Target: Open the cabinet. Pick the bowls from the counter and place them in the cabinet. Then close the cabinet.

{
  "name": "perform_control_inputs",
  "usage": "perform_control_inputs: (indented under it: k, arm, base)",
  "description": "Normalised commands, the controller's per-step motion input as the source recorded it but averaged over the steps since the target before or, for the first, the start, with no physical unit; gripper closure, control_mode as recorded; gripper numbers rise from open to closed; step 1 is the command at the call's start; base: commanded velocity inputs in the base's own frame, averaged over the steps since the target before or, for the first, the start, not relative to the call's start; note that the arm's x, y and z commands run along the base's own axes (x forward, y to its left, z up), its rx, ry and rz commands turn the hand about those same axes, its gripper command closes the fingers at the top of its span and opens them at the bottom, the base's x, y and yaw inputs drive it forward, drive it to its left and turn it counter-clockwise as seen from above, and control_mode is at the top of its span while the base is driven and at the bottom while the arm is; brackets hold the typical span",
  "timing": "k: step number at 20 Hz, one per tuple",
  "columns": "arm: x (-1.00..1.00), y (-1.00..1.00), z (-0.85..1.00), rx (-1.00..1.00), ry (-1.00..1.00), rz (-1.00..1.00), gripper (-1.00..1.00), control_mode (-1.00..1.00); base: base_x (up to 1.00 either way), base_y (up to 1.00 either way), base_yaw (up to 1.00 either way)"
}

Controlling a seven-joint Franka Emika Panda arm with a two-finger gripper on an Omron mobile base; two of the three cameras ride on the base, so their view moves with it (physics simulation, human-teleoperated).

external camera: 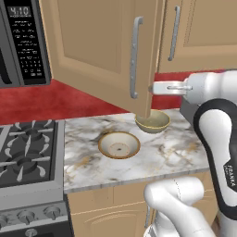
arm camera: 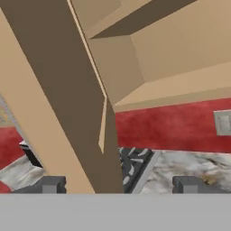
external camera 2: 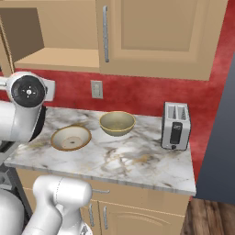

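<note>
1. We see the cabinet point(external camera: 97, 46) with its left door point(external camera: 111, 60) swung open toward us; the right door point(external camera 2: 156, 36) is shut.
2. In the hand view our gripper point(arm camera: 119, 184) has its fingers point(arm camera: 52, 184) spread wide, one on each side of the open door's edge point(arm camera: 67, 103), pinching nothing.
3. Both bowls sit on the counter point(external camera 2: 137, 160): the shallow bowl point(external camera: 119, 145) near the middle, the deeper bowl point(external camera: 152, 121) toward the back edge.
4. A toaster point(external camera 2: 176, 125) stands at the counter's right end, and a stove point(external camera: 28, 152) adjoins its left edge.

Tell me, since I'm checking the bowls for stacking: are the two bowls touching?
Apart. The right base view shows bare counter between the shallow bowl and the deeper bowl.
</note>
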Motion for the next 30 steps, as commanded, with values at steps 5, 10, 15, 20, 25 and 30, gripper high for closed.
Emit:
perform_control_inputs:
  k: [5, 10, 15, 20, 25, 30]
  arm:
    - [0.0, 0.75, -0.01, 0.13, 0.01, 0.05, -1.0, -1.0]
    - [0.0, 0.9, -0.03, 0.13, 0.0, 0.04, -1.0, -1.0]
    - [0.0, 1.0, -0.09, 0.12, 0.03, 0.02, -1.0, -1.0]
    - [0.0, 0.84, -0.1, 0.08, 0.04, 0.0, -1.0, -1.0]
    - [0.0, -0.21, 0.15, 0.02, 0.11, -0.03, -1.0, -1.0]
    - [0.0, -0.97, 0.8, 0.04, 0.11, -0.13, -1.0, -1.0]
  base:
    - [0.0, 0.0, 0.0]
    - [0.0, 0.0, 0.0]
    - [0.0, 0.0, 0.0]
    - [0.0, 0.0, 0.0]
    - [0.0, 0.0, 0.0]
    - [0.0, 0.0, 0.0]
